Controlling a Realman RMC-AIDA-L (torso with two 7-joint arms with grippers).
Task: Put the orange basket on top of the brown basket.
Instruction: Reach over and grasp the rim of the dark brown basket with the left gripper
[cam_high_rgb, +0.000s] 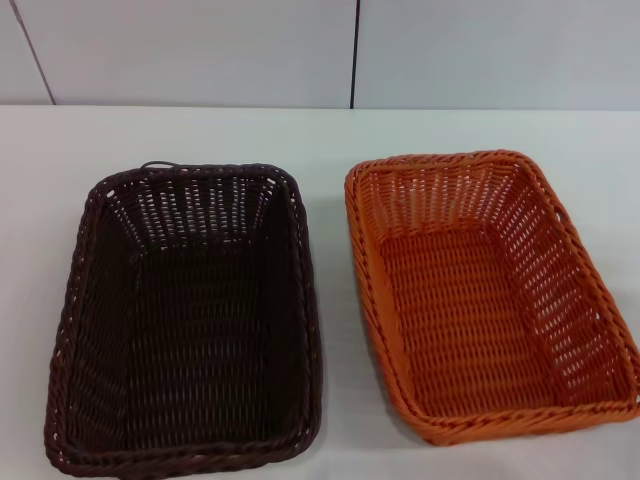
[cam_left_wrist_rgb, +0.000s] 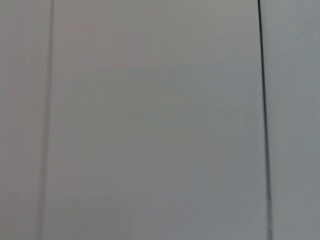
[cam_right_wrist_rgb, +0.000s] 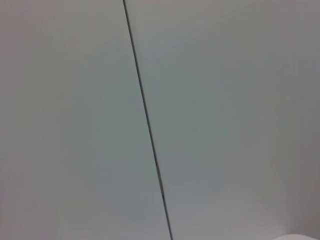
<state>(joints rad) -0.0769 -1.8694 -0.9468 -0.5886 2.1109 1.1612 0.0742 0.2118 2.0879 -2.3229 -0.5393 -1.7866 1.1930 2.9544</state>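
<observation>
The orange basket (cam_high_rgb: 487, 295) stands upright and empty on the right half of the white table (cam_high_rgb: 330, 140) in the head view. The brown basket (cam_high_rgb: 190, 320) stands upright and empty on the left half, beside it with a narrow gap between them. Neither gripper shows in any view. Both wrist views show only a pale wall with dark seams.
A pale panelled wall (cam_high_rgb: 200, 50) runs behind the table's far edge, with a dark vertical seam (cam_high_rgb: 354, 50). The brown basket's near rim reaches the bottom of the head view, and the orange basket's right rim reaches that view's right side.
</observation>
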